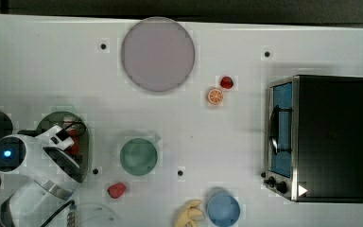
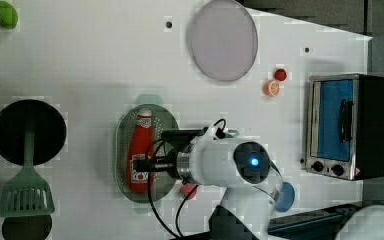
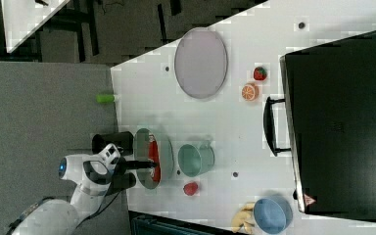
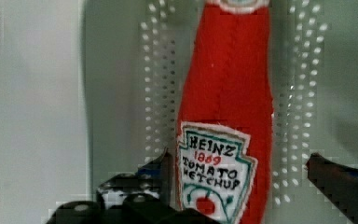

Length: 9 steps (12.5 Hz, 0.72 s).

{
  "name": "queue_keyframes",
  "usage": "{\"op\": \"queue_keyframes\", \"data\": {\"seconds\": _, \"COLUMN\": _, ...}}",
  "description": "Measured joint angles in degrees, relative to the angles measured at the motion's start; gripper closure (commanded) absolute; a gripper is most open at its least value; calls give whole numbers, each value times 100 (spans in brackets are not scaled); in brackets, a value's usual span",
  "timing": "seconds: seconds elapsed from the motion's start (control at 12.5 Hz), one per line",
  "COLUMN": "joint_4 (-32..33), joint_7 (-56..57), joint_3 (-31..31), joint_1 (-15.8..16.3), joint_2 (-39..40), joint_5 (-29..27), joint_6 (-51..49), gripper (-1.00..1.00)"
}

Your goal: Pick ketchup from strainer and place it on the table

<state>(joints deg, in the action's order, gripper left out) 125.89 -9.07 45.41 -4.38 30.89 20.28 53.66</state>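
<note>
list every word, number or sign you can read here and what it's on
"HEINZ" – top line of the white label on the ketchup lying in the strainer
"1869" – red figures under it; the digits are rough
"TOMATO KETCHUP" – the two lines below, above a small red tomato picture
White triangle sign – low front corner of the toaster oven; its symbol is too small to read

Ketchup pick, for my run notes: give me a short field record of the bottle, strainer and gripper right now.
ketchup: lying flat in the strainer, label up
strainer: on the table, beside the green cup
gripper: open, fingers either side of the bottle's label end
held: nothing yet
</note>
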Motion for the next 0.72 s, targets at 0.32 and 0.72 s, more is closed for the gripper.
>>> {"op": "queue_keyframes", "data": {"seconds": 0.32, "joint_4": 22, "joint_7": -552, "joint_3": -45, "joint_1": 23, "joint_2": 529, "joint_5": 681, "joint_6": 392, "gripper": -68}}
{"op": "queue_keyframes", "data": {"seconds": 0.72, "joint_4": -34, "joint_7": -720, "joint_3": -118, "joint_1": 20, "joint_2": 702, "joint_5": 824, "joint_6": 448, "gripper": -18}}
